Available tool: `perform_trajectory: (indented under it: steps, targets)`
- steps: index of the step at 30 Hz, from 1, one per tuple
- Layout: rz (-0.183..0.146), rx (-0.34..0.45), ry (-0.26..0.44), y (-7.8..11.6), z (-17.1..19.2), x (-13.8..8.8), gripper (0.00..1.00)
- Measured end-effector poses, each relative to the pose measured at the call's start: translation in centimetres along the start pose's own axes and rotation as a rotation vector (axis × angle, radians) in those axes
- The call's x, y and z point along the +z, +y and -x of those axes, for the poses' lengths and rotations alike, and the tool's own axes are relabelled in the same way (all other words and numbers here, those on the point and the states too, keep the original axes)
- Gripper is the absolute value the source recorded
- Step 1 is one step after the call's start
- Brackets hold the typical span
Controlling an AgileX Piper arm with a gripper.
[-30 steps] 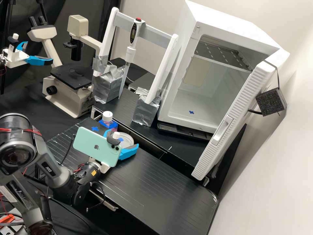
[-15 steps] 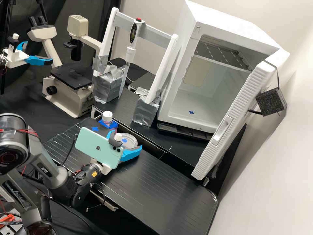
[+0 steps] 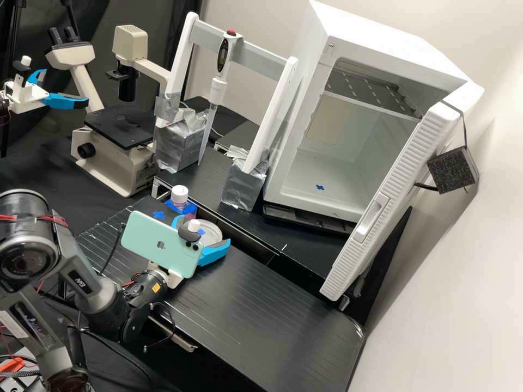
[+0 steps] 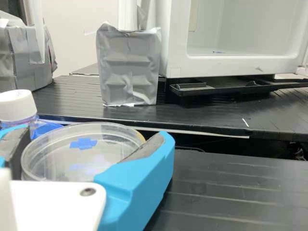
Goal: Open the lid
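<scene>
The jaws (image 3: 202, 232), spread wide, grip opposite sides of a clear, round plastic lid (image 4: 108, 150) bearing a blue cross, near the far edge of the black, ridged surface (image 3: 261, 305) and beside a white-capped bottle (image 3: 180, 195) with blue tape.
</scene>
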Motion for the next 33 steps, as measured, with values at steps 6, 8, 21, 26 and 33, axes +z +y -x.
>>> perform_trajectory:
  steps: [6,8,21,26,33]
  targets:
    - [0.011,-0.002,0.002,0.0,-0.1,0.0,1.0]
    - [0.011,-0.002,0.002,0.0,-0.1,0.0,1.0]
    - [0.01,0.031,-0.006,0.8,0.8,0.0,1.0]
    - [0.008,0.035,0.0,1.0,1.0,-0.1,1.0]
    - [0.011,0.032,0.003,1.0,1.0,-0.2,1.0]
